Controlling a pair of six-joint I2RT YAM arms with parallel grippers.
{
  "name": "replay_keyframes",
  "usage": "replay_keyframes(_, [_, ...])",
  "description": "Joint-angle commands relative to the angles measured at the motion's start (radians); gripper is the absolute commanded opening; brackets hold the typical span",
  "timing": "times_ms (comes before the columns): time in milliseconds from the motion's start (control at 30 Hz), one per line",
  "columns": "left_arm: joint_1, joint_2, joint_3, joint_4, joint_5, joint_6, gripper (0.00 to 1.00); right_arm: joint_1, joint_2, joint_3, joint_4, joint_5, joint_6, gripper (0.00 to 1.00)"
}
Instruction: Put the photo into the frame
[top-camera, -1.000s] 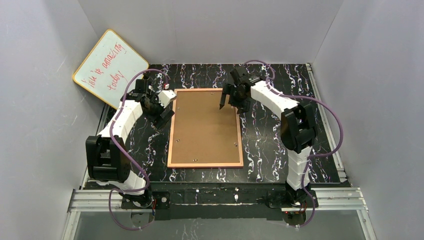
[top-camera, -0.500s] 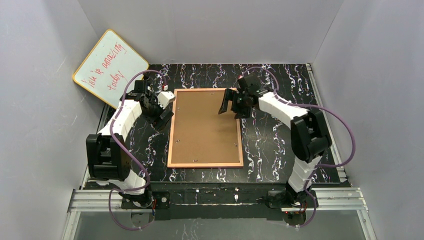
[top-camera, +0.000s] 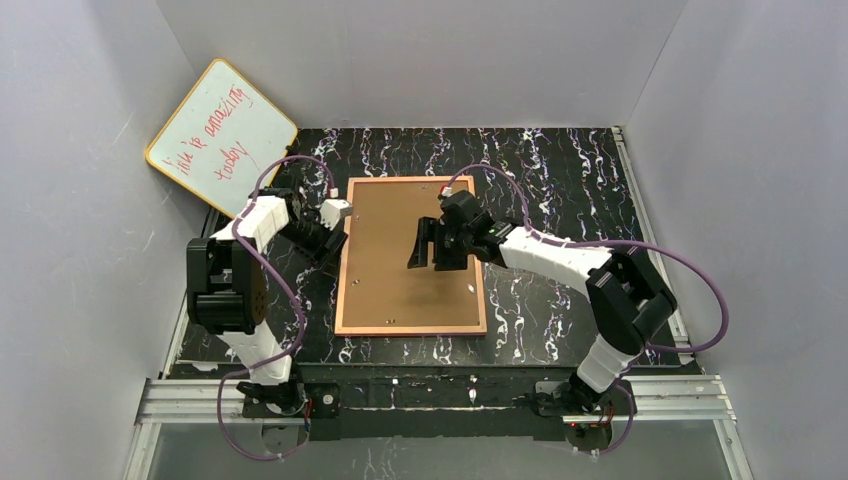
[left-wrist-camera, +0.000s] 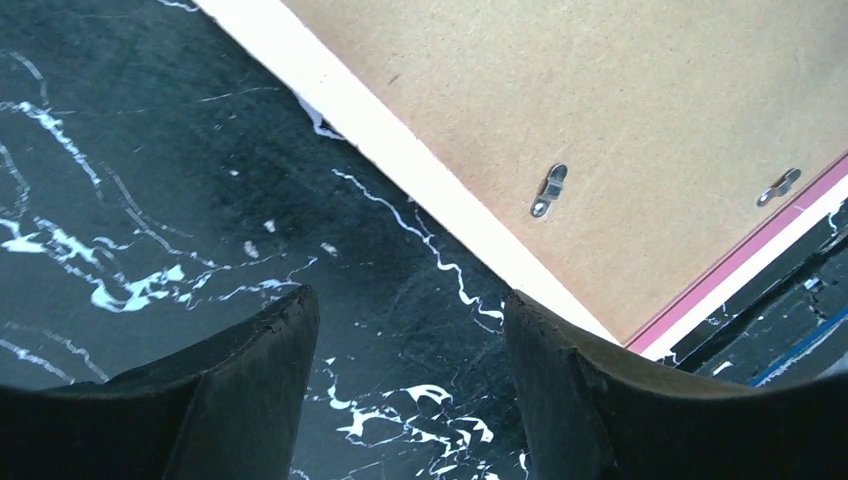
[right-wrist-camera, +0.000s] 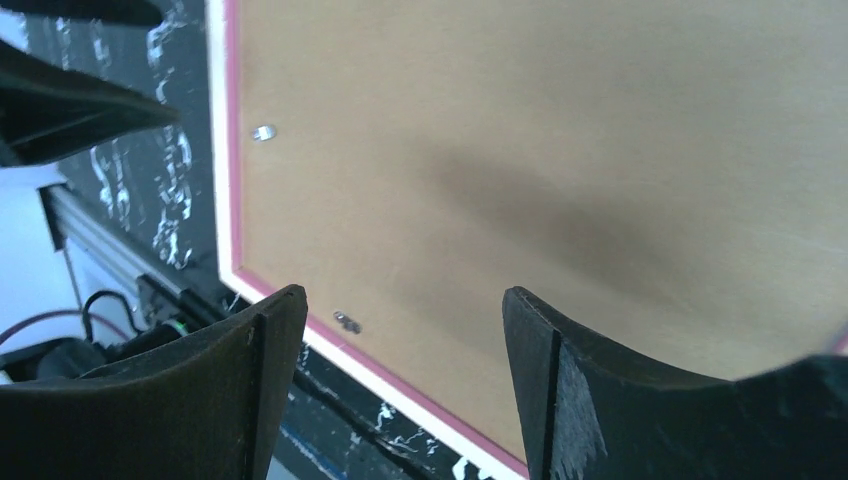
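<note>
Frame (top-camera: 341, 285) rim: pale wood tone w/ thin pink edge line; backing board (top-camera: 400, 290) plain mid-brown, clips (left-wrist-camera: 548, 190) silver. Table (top-camera: 560, 180) blk marble pattern w/ white veins. Whiteboard (top-camera: 215, 130) white, yellow edge, red handwriting; arms (top-camera: 262, 213) white shells w/ blk joints, cables (top-camera: 482, 168) purple.
</note>
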Motion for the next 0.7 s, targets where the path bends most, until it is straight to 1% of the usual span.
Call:
replay_keyframes(0, [0.002,0.019,-0.015,-0.033,0.078,-0.006,0.63,-0.019,-0.067,-0.018,-0.03,0.107,0.016,0.8])
replay_keyframes(100, [0.002,0.029,-0.026,-0.027,0.096,-0.001,0.57,-0.003,-0.069,-0.041,0.022,0.069,0.017,0.79])
replay_keyframes(167, [0.002,0.037,-0.029,-0.027,0.107,0.001,0.53,0.019,-0.034,-0.018,0.045,0.044,0.023,0.78])
replay_keyframes(267, [0.002,0.045,-0.036,-0.028,0.118,0.002,0.49,0.046,0.031,-0.007,0.139,-0.028,0.053,0.77])
replay_keyframes(533, [0.002,0.074,-0.044,-0.034,0.151,0.002,0.37,0.104,0.217,0.118,0.244,-0.091,0.087,0.69])
replay_keyframes(667, [0.002,0.097,-0.046,-0.03,0.157,-0.002,0.32,0.114,0.296,0.178,0.261,-0.116,0.084,0.66])
